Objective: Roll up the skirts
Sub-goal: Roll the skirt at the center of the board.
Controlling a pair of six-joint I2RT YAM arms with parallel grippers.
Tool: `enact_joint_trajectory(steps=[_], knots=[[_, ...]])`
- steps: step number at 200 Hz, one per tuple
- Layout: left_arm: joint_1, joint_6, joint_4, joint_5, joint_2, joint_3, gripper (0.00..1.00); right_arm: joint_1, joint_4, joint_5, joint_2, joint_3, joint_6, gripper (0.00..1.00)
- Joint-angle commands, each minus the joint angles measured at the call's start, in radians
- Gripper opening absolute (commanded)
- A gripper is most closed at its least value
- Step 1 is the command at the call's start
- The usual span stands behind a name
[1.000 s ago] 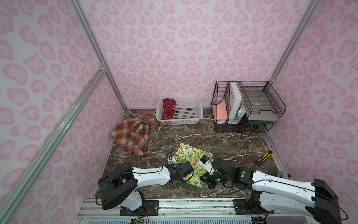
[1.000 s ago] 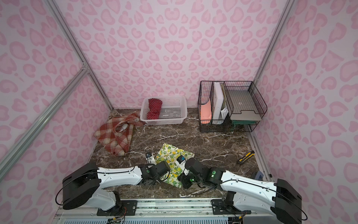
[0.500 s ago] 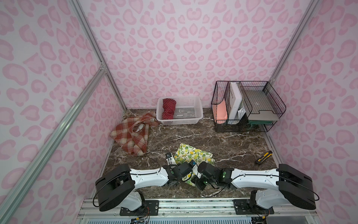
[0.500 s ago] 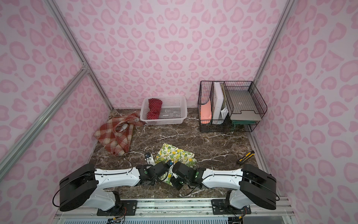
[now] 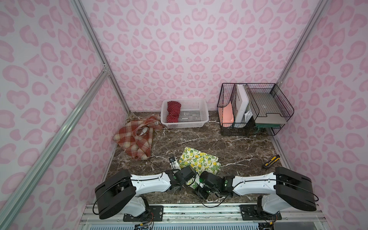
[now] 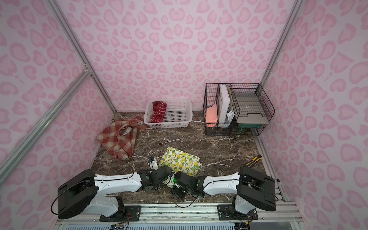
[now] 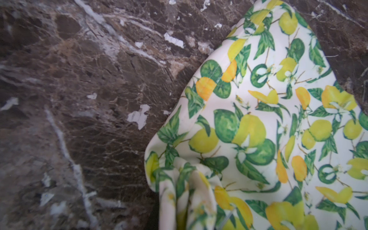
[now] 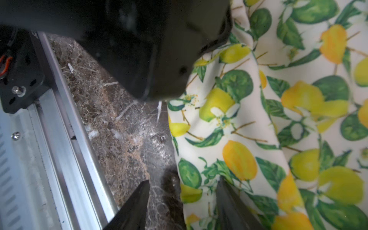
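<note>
lemon-and-leaf print white-yellow cloth skirt (image 5: 200, 160) lies mostly flat on the dark brown marble tabletop (image 5: 229, 147), its near edge reaching both sets of fingers. left gripper (image 5: 186, 181) is narrow, with cloth bunched up into it (its fingers are hidden in the wrist view). right gripper (image 8: 184, 201) is parted, one finger on bare marble and its mate over the hem, gripping nothing. well beyond the fingers, a thick rust-red and cream plaid skirt (image 5: 137, 141) lies loose, and a red polka-dot skirt (image 5: 173, 111) sits bundled in the white plastic lattice basket (image 5: 199, 123).
</note>
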Motion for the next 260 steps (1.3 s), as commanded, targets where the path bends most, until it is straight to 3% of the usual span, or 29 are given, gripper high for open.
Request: enact_joint_trajectory(steps=[1,32,65,149,188,204,260], knots=[[0.004,0.023,-0.040,0.126,0.014,-0.012,0.00,0.053,-0.127,0.180,-0.013,0.007,0.008,0.58],[0.009,0.034,-0.052,0.129,0.013,-0.009,0.00,0.141,-0.129,0.286,-0.118,-0.001,-0.022,0.48],[0.010,0.035,-0.050,0.132,0.014,-0.012,0.00,0.152,-0.100,0.286,-0.137,-0.010,-0.066,0.47],[0.009,0.039,-0.028,0.145,-0.025,-0.037,0.00,0.144,-0.032,0.381,0.015,-0.023,-0.150,0.62],[0.012,0.062,-0.027,0.149,-0.072,-0.057,0.00,0.147,-0.128,0.425,0.145,0.045,-0.091,0.60],[0.015,0.070,-0.038,0.149,-0.093,-0.057,0.00,0.149,-0.165,0.413,0.192,0.078,-0.069,0.52],[0.038,0.104,-0.084,0.154,-0.172,-0.063,0.00,0.145,-0.234,0.335,0.286,0.145,-0.051,0.00]])
